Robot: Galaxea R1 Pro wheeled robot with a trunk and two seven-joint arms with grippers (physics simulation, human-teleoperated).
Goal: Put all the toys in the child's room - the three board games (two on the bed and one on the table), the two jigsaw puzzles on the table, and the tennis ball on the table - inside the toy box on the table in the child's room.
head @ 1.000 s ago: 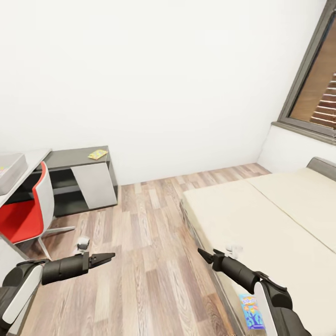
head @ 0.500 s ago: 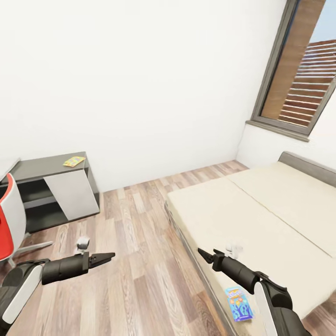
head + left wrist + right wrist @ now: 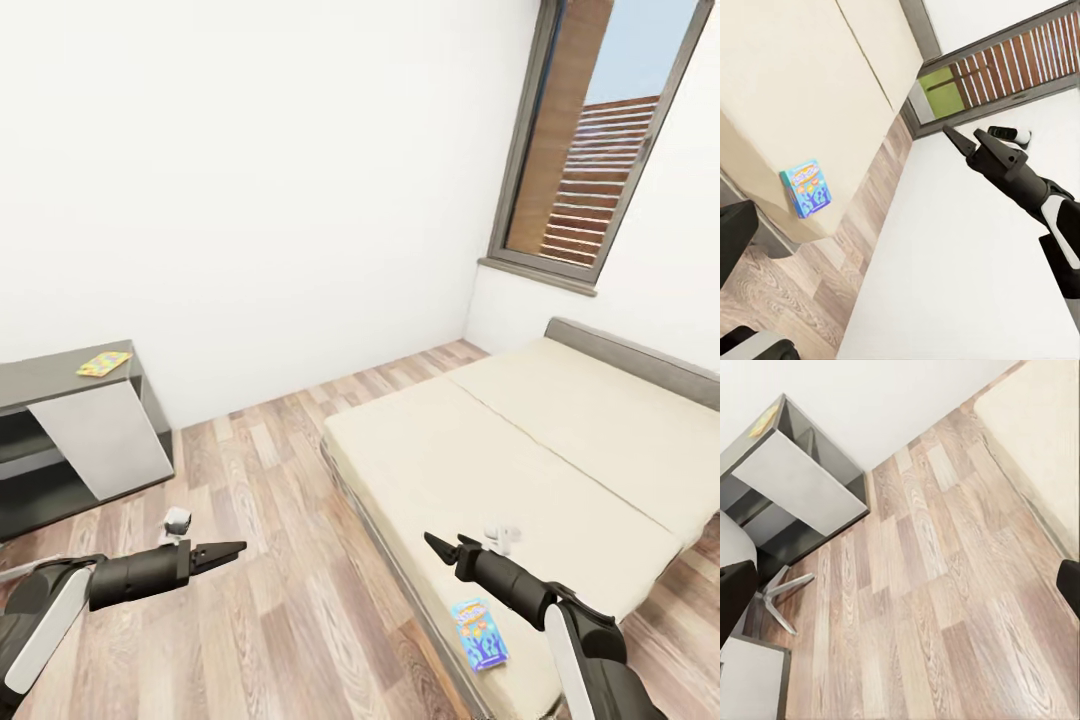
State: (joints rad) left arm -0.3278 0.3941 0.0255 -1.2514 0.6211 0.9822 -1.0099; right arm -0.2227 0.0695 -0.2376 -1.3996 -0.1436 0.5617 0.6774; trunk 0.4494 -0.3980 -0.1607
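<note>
Both grippers hang empty in the head view: the left gripper [image 3: 232, 549], over the wooden floor, has its fingers pressed together to a point, and the right gripper [image 3: 437, 547], over the mattress, also looks closed, its tips near the edge of the bed [image 3: 560, 440]. On the beige mattress, close to the near corner and just beside the right forearm, lies the small blue board game [image 3: 479, 633]. From the left wrist camera the same blue box [image 3: 806, 187] is seen flat at the mattress corner, with the right gripper [image 3: 961, 142] in front of the white wall. At the far end of the table [image 3: 60, 375] lies one jigsaw puzzle [image 3: 103, 363]; the right wrist camera shows it too [image 3: 765, 418], and also the chair leg [image 3: 781, 592] on the floor.
</note>
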